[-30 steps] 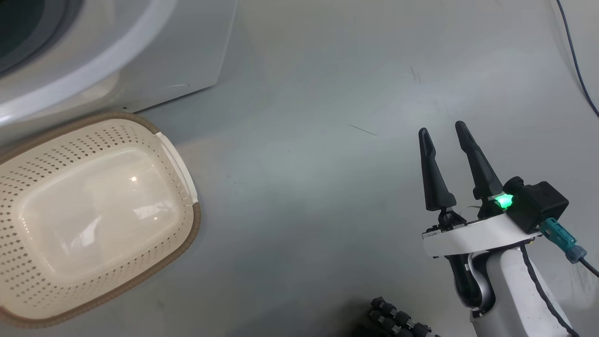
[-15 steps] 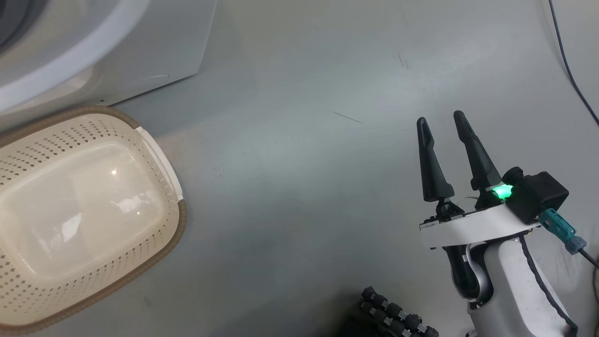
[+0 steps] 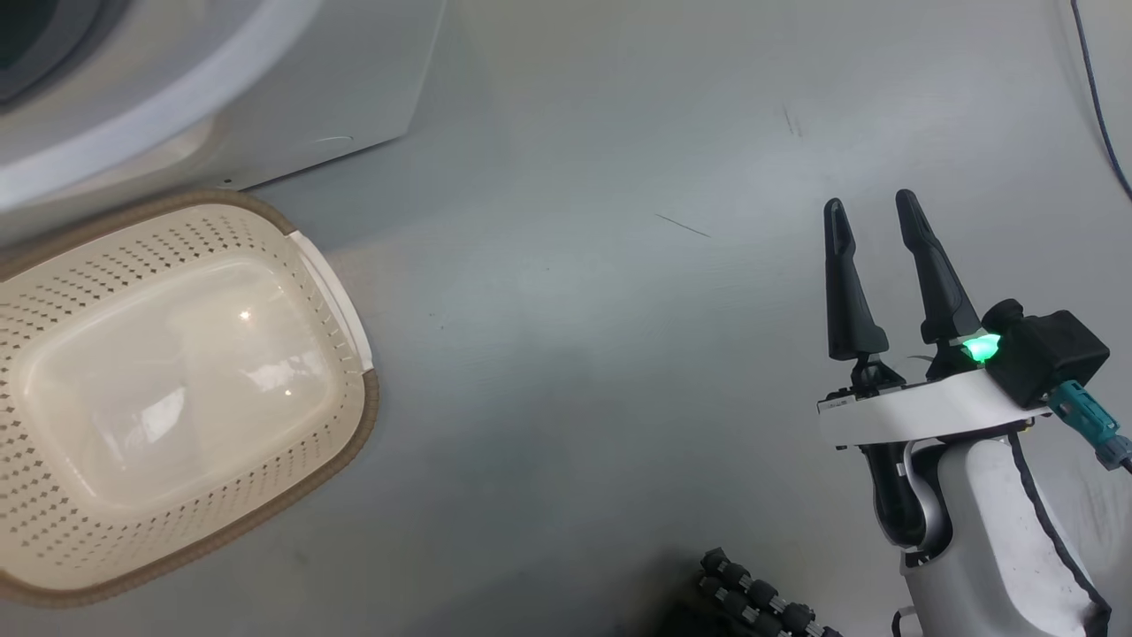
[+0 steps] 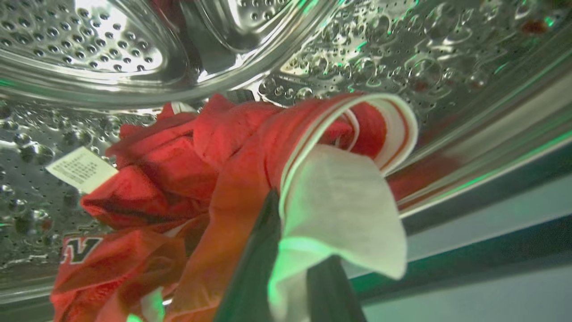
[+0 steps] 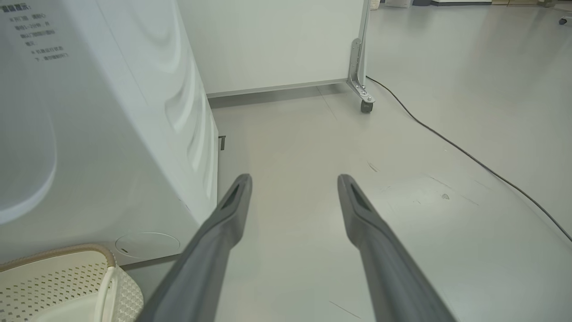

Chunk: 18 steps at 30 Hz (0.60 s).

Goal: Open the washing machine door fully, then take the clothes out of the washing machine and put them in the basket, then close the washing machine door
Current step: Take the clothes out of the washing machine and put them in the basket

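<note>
left fingers pinched on the laundry, right fingers spread and holding nothing

inside the steel drum (image 4: 89, 49) of the washing machine (image 3: 354, 80), the left gripper (image 4: 292, 241) has its two dark fingers (image 4: 250, 277) drawn close together with a fold of the clothes (image 4: 178, 156) caught between them. red fabric lies against the left finger, and the white cloth piece (image 4: 339, 210) drapes over the right one. the rest of the red heap lies just beyond and to the left of the tips, on the drum wall. the right gripper (image 3: 871, 203) hangs over the floor (image 3: 575, 310), its fingers (image 5: 214, 241) wide apart and touching nothing. the basket (image 3: 367, 416) sits well to their left, close to the machine's front.
</note>
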{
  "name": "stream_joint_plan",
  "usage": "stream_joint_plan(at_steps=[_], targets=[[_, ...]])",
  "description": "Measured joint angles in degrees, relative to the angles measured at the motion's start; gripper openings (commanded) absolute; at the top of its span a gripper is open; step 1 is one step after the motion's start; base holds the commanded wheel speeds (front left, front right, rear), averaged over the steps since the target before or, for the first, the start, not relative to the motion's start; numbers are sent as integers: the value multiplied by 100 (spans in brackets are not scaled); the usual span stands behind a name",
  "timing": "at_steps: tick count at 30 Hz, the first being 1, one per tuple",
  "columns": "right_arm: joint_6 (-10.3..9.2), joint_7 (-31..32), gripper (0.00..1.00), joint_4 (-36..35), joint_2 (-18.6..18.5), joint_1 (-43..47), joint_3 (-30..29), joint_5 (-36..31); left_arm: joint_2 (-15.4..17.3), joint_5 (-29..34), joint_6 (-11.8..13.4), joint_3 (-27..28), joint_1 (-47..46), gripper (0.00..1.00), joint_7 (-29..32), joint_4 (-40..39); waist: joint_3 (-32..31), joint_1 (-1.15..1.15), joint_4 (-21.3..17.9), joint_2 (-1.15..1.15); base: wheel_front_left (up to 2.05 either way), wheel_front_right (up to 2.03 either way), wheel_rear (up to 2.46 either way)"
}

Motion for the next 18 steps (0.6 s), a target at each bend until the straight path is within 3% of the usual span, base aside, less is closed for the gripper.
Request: stream_joint_plan(at_steps=[11, 18], targets=[[9, 0, 100, -2, 2, -1, -171, -235, -258, -109, 24, 211, 153, 0, -1215, -459, -70, 0, 343, 0, 0, 0, 0], [15, 0, 100, -14, -4, -1, -402, -476, -653, -153, 82, 264, 633, 0, -2129, -818, -148, 0, 569, 0, 0, 0, 0]])
